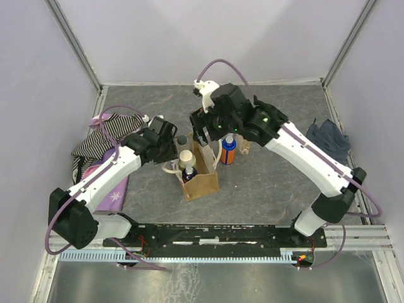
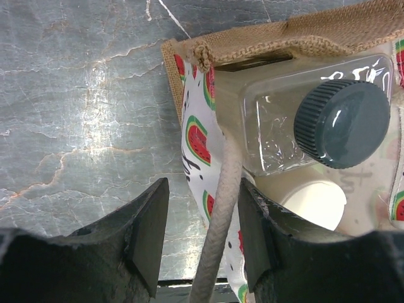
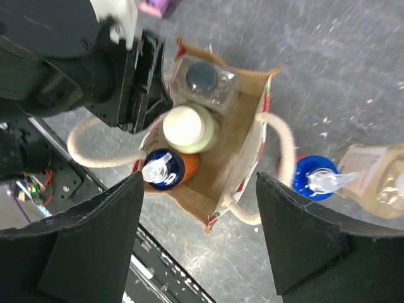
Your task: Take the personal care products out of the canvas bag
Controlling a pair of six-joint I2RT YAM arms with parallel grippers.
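Above the canvas bag [image 3: 230, 158], right claw [image 3: 199, 237] hovers wide open, holding nothing. Three bottles inside; two stand on tabletop [image 1: 271, 183] beside it. Left claw [image 2: 202, 237] is parted around the cream handle [image 2: 218, 221], not clamped. Risk: bag lifts or tips when a bottle is pulled.

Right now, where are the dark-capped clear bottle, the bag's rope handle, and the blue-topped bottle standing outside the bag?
clear bottle [image 2: 342, 123], left wrist view, on its dark cap.
rope handle [image 2: 221, 214], left wrist view, mid-rope between the fingers.
blue-topped bottle [image 3: 317, 179], right wrist view, on its blue top.
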